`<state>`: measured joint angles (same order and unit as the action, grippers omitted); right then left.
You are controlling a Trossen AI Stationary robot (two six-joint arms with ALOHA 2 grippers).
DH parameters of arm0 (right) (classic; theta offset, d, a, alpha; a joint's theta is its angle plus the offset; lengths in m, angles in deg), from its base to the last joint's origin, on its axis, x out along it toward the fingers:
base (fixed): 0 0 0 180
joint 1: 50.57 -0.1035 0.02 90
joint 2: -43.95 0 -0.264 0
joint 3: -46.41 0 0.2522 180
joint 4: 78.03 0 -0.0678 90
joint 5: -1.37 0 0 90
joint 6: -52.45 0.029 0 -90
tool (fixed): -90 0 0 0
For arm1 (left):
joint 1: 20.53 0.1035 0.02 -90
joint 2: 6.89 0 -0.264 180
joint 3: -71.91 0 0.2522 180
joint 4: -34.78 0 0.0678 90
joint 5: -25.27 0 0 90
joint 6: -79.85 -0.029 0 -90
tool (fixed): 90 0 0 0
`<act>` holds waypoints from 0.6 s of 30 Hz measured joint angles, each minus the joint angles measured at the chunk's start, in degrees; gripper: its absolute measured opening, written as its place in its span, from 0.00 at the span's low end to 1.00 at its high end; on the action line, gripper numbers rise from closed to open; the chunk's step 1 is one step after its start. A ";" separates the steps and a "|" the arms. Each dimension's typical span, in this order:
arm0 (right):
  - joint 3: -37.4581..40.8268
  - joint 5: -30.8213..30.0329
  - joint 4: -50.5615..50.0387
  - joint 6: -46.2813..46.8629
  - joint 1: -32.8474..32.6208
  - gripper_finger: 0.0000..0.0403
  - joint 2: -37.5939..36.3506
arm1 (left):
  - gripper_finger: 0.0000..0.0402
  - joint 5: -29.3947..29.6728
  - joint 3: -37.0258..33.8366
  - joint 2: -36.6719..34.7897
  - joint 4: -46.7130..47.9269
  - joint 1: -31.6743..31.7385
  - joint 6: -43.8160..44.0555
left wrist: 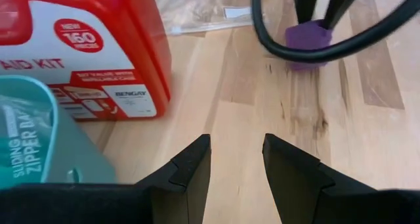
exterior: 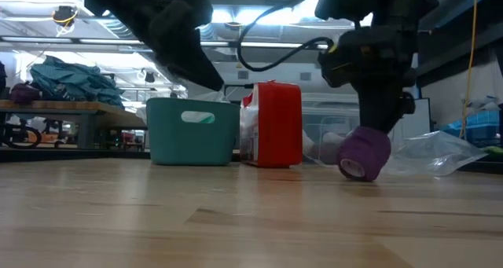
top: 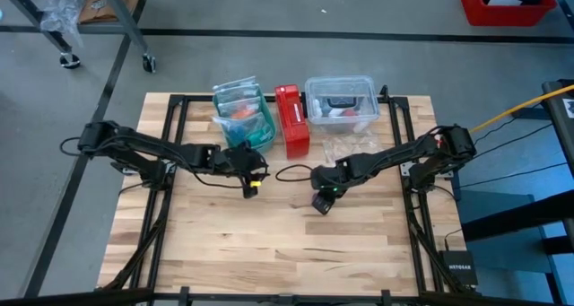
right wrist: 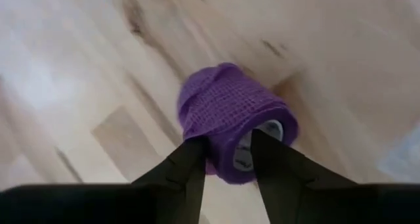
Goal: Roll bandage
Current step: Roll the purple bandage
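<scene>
The bandage [right wrist: 230,115] is a small purple coiled roll with a pale hollow core. It is at the table's middle, under my right gripper [right wrist: 226,155], which is shut on it. It also shows in the low view [exterior: 364,154] and the left wrist view [left wrist: 308,40]. My left gripper [left wrist: 236,158] is open and empty, left of the roll and near the red box [left wrist: 98,46]. In the high view my left gripper [top: 251,179] and my right gripper [top: 321,198] face each other. My right gripper pinches the roll at its open end [right wrist: 252,142] from above, fingers pointing down. One finger [right wrist: 190,161] lies on the outer wrap. The other [right wrist: 272,158] stands at the core's opening. The roll is tilted below the fingers, its lower edge [exterior: 357,175] at or just above the table.
A teal bin [top: 242,118], the red first-aid box [top: 291,118] and a clear plastic container [top: 341,104] stand along the far side. A clear plastic bag [top: 345,149] lies in front of the container. A black cable [top: 291,173] loops between the two grippers.
</scene>
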<state>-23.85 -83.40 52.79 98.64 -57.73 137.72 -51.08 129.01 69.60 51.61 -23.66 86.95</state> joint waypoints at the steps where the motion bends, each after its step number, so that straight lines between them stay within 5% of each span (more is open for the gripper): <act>1: 0.00 -0.63 -0.58 0.07 0.00 0.31 -0.02 | 0.32 0.00 0.00 0.33 -0.26 -0.02 0.01; 9: -2.10 -2.79 -0.87 -1.46 0.02 0.28 0.31 | 0.32 0.00 0.00 2.06 -2.99 0.00 0.00; 18: -4.96 -0.11 2.65 -3.34 0.01 0.04 0.38 | 0.32 0.00 0.00 2.13 -2.62 0.02 -0.01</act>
<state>-28.80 -83.50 55.43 95.29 -57.71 138.10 -51.08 129.01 71.74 48.98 -23.64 86.93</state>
